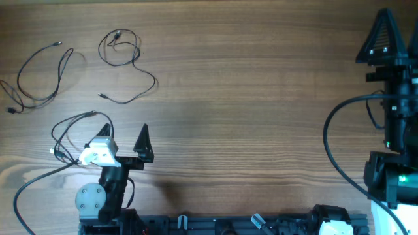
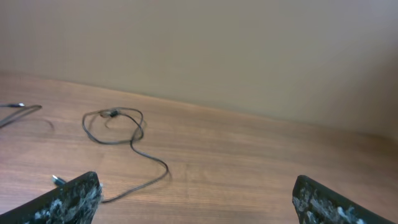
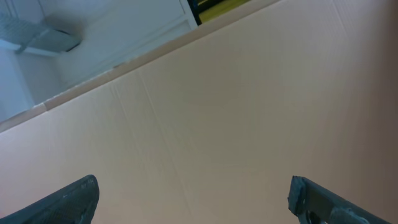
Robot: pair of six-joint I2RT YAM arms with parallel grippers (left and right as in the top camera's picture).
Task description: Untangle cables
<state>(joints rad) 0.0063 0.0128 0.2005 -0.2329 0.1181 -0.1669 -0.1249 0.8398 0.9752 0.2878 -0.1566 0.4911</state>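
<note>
Left end effector (image 1: 124,130) is held well above the brown wooden surface (image 1: 261,104), its black fingers (image 2: 68,200) spread wide apart, gripping nothing. Ahead of it lie the thin black cables (image 1: 154,83): one looped cord straight ahead, a second loop (image 1: 18,78) further left, the two apart. Right end effector (image 1: 385,39), at the far right, is likewise spread and empty, facing a pale beige panel (image 3: 217,112).

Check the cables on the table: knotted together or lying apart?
Apart. In the overhead view, the left cable and the looped cable lie separate, a gap between them; neither crosses the other.
</note>
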